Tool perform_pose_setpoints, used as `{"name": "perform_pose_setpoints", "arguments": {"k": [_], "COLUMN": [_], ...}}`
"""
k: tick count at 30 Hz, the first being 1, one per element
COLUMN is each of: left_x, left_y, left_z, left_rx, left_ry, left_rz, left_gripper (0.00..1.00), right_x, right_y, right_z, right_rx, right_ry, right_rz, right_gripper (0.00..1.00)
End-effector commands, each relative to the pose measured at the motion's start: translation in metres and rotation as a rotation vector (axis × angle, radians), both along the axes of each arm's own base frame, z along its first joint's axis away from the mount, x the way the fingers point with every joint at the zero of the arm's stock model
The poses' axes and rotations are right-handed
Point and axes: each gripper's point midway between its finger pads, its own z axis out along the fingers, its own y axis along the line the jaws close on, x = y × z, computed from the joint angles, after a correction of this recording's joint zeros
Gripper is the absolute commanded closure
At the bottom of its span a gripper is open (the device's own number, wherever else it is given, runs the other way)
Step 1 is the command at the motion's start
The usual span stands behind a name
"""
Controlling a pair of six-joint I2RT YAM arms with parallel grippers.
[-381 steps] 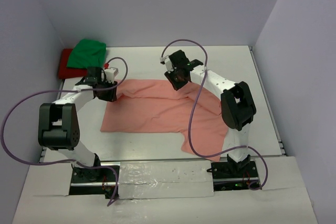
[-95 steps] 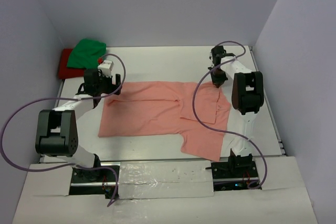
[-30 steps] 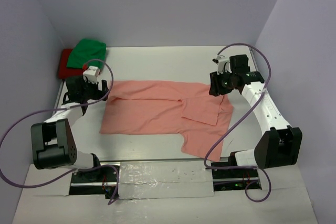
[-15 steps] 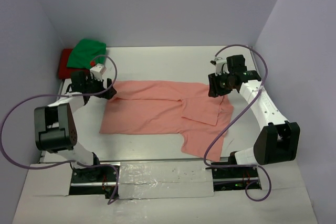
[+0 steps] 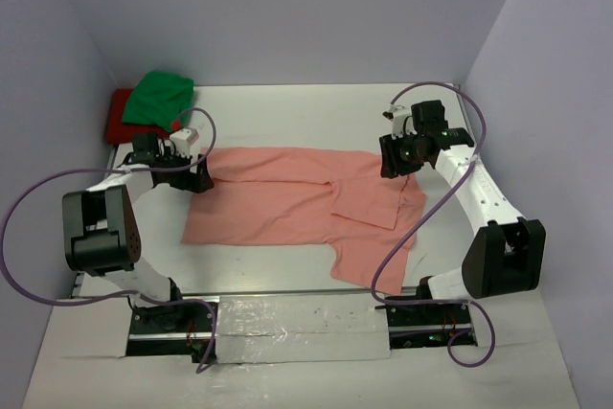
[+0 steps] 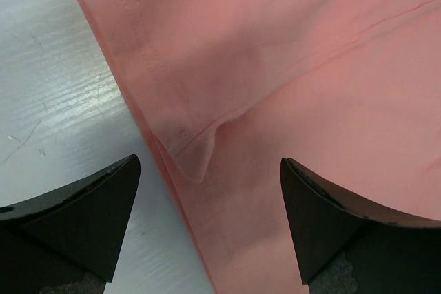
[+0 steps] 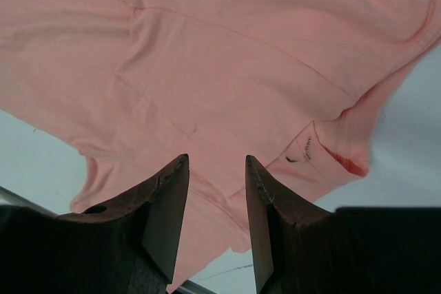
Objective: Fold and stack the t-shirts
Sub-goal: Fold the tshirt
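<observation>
Salmon-pink t-shirt (image 5: 287, 203) lies flat in the middle of the desk (image 5: 316, 117), long side running left to right. Its right part is doubled over itself, with a folded panel edge showing near the centre. One flap hangs toward the near edge on the right. The cloth is mostly smooth, with a few low creases.

Green t-shirt (image 5: 161, 98) sits bunched in the far left corner, on top of the red t-shirt (image 5: 117, 120). Only a strip of the red one shows at the left. Both are well apart from the pink one.

Left gripper (image 5: 198, 177) is at the pink shirt's far left corner, low over the desk. In the left wrist view the left gripper (image 6: 209, 170) has its jaws spread wide. The shirt's hemmed side edge runs between them, with a small turned-up tuck of fabric. One finger is over bare desk, the other over cloth. Nothing is pinched.

Right gripper (image 5: 393, 166) hangs over the shirt's far right corner. In the right wrist view the right gripper (image 7: 216, 163) has its jaws partly apart with a clear gap. The shirt lies flat beneath them and they hold nothing. A sleeve shows at the upper right of that view, and a ribbed band with a small dark mark beside it lies to the right of the fingers.

A purple cable (image 5: 29, 237) loops from the left arm.
</observation>
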Motion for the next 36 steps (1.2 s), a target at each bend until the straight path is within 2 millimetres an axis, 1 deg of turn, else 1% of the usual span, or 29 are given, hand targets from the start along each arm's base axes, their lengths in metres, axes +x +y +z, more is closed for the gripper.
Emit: {"name": "perform_pose_setpoints", "arguments": {"k": [1,3,5,6,8,9,10,11,12,13,14,15,17,18,21,24,26,28,29,30,32,33,35,36], "left_x": [0.001,0.006,0.006,0.010,0.010,0.013,0.014,0.015,0.017,0.017,0.017,0.017,0.017,0.018,0.016,0.015,0.014,0.013,0.012,0.012,0.014,0.014,0.017,0.018], "left_y": [-0.003,-0.002,-0.004,-0.004,-0.006,-0.008,-0.008,-0.009,-0.009,-0.009,-0.008,-0.008,-0.006,-0.005,-0.005,-0.005,-0.005,-0.005,-0.004,-0.004,-0.002,0.000,0.002,0.002], "left_z": [0.021,0.028,0.029,0.033,0.033,0.035,0.036,0.029,0.030,0.026,0.019,0.016,0.006,0.005,-0.003,-0.008,-0.009,-0.009,-0.010,-0.010,-0.009,-0.010,-0.008,-0.008], "left_rx": [-0.003,0.001,-0.013,-0.015,-0.035,-0.044,-0.051,-0.056,-0.062,-0.062,-0.062,-0.063,-0.056,-0.054,-0.051,-0.049,-0.047,-0.044,-0.042,-0.039,-0.027,-0.018,-0.010,-0.005], "left_ry": [-0.051,-0.094,-0.109,-0.135,-0.143,-0.156,-0.153,-0.125,-0.102,-0.082,-0.044,-0.033,-0.002,0.001,0.032,0.049,0.049,0.048,0.050,0.049,0.042,0.040,0.028,0.024], "left_rz": [-0.028,-0.020,-0.012,-0.012,-0.003,-0.009,-0.009,-0.009,-0.012,-0.012,-0.012,-0.013,-0.008,-0.005,-0.007,-0.008,-0.013,-0.016,-0.016,-0.017,-0.014,-0.007,-0.002,0.001], "left_gripper": [0.08,0.08,0.09,0.09,0.12,0.19,0.22,0.28,0.37,0.37,0.34,0.33,0.31,0.29,0.27,0.28,0.30,0.40,0.47,0.63,0.76,0.86,0.90,0.91], "right_x": [0.002,0.002,0.002,0.002,0.002,0.002,0.002,0.002,0.003,0.002,0.002,0.002,0.002,0.002,0.002,0.002,0.003,0.003,0.003,0.003,0.003,0.003,0.003,0.003], "right_y": [0.003,0.003,0.004,0.003,0.003,0.003,0.003,0.003,0.003,0.003,0.003,0.003,0.002,0.003,0.002,0.001,0.001,0.001,0.001,0.001,0.001,0.001,0.002,0.001], "right_z": [0.005,0.005,0.005,0.005,0.005,0.005,0.004,0.005,0.005,0.005,0.005,0.005,0.006,0.006,0.006,0.004,0.004,0.004,0.004,0.004,0.004,0.003,0.004,0.004], "right_rx": [-0.006,-0.010,-0.011,-0.012,-0.012,-0.013,-0.015,-0.016,-0.016,-0.015,-0.015,-0.016,-0.016,-0.016,-0.016,-0.023,-0.025,-0.026,-0.026,-0.027,-0.025,-0.024,-0.023,-0.024], "right_ry": [-0.010,-0.009,-0.009,-0.009,-0.011,-0.010,-0.009,-0.011,-0.013,-0.011,-0.012,-0.011,-0.015,-0.016,-0.015,-0.011,-0.012,-0.011,-0.012,-0.011,-0.010,-0.009,-0.012,-0.012], "right_rz": [0.010,0.010,0.013,0.010,0.010,0.013,0.010,0.009,0.009,0.008,0.008,0.009,0.009,0.011,0.009,0.007,0.004,0.005,0.003,0.004,0.003,0.003,0.005,0.005], "right_gripper": [0.54,0.54,0.54,0.54,0.55,0.54,0.55,0.55,0.54,0.55,0.55,0.54,0.55,0.54,0.55,0.54,0.55,0.55,0.55,0.55,0.55,0.55,0.55,0.55]}}
